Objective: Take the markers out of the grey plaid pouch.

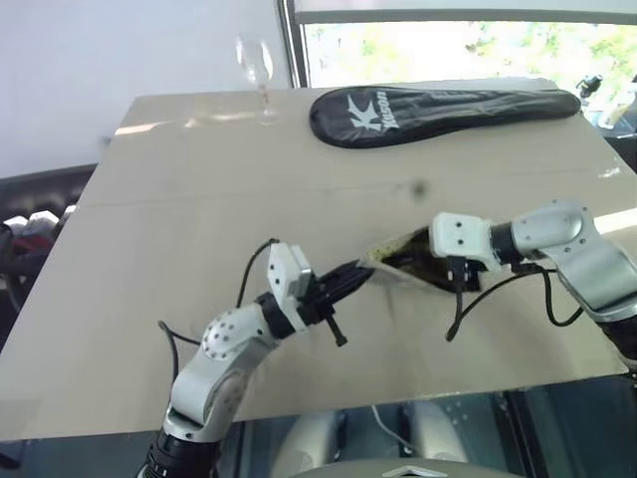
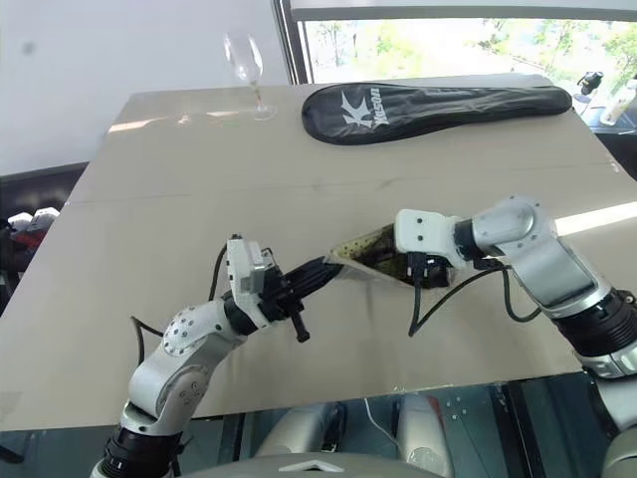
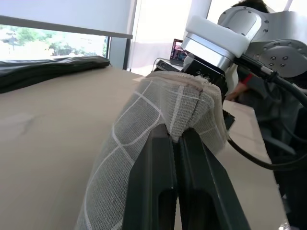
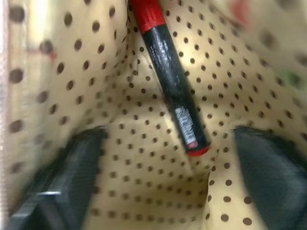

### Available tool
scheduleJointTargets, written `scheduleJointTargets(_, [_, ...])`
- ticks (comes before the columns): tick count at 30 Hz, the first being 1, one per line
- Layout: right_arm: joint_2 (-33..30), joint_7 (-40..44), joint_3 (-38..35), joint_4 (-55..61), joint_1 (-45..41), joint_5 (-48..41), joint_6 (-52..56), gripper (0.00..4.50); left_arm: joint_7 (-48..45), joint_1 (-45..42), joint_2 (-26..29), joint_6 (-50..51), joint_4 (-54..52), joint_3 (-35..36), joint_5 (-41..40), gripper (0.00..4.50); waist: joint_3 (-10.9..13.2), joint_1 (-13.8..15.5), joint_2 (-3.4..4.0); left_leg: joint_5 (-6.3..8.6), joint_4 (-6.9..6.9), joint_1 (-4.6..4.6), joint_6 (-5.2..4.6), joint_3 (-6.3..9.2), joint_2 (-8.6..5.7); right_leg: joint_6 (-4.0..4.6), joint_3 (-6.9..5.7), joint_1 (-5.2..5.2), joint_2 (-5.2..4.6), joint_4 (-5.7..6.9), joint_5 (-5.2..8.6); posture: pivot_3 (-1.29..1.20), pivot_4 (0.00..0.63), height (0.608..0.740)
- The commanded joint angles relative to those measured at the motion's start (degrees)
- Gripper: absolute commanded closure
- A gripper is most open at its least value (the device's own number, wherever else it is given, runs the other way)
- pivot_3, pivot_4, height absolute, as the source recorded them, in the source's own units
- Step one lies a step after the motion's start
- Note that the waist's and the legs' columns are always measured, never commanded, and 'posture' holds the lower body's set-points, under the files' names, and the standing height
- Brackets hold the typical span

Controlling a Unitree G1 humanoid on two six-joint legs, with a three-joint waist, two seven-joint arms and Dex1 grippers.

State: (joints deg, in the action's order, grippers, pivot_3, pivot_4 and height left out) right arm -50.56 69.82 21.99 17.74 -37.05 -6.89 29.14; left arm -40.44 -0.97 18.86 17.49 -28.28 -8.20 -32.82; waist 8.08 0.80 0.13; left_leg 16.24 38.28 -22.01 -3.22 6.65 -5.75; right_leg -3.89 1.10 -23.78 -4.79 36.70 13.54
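Bright window daylight, blurred pouch interior

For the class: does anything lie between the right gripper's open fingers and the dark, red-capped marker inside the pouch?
Nothing visible does. The right gripper is inside the grey plaid fabric pouch, and the dark red-capped marker lies bare on the dotted tan lining between its fingers.

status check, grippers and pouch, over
Left gripper shut on grey plaid pouch, lifted off table. Right gripper open inside pouch, red-capped marker between its fingers, not gripped. Nothing in the way.
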Motion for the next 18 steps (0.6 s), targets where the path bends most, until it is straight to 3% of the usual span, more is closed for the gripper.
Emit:
scheduleJointTargets(1, [-1.4, 2.3, 0.4, 5.0, -1.8, 0.3, 2.8, 0.01, 4.6, -0.9, -3.3, 2.7, -2.5, 2.9, -6.2, 4.50, 0.0, 0.0, -0.01, 0.00, 0.01, 0.00, 0.00, 0.00, 0.00, 0.00, 0.00, 0.01, -0.01, 0.00, 0.00, 0.00, 0.150, 0.740])
scheduleJointTargets(6, [-2.0, 4.3, 3.8, 4.0, -1.2, 3.0, 2.8, 0.01, 3.6, 0.8, -4.0, 3.7, -1.9, 2.0, -7.4, 4.50, 0.0, 0.0, -0.03, 0.00, 0.02, -0.01, 0.00, 0.01, -0.01, 0.00, 0.01, 0.01, -0.01, 0.00, 0.00, 0.00, 0.150, 0.740])
scheduleJointTargets(18, [10.5, -1.7, 12.8, -12.6, -2.2, 15.0, -5.3, 0.01, -1.7, 4.7, -2.7, 1.4, 0.8, -0.6, -4.1, 4.50, 0.0, -0.1, -0.11, 0.00, 0.03, 0.15, 0.01, -0.06, 0.00, 0.00, 0.02, 0.07, 0.03, 0.04, 0.00, 0.00, 0.150, 0.740])
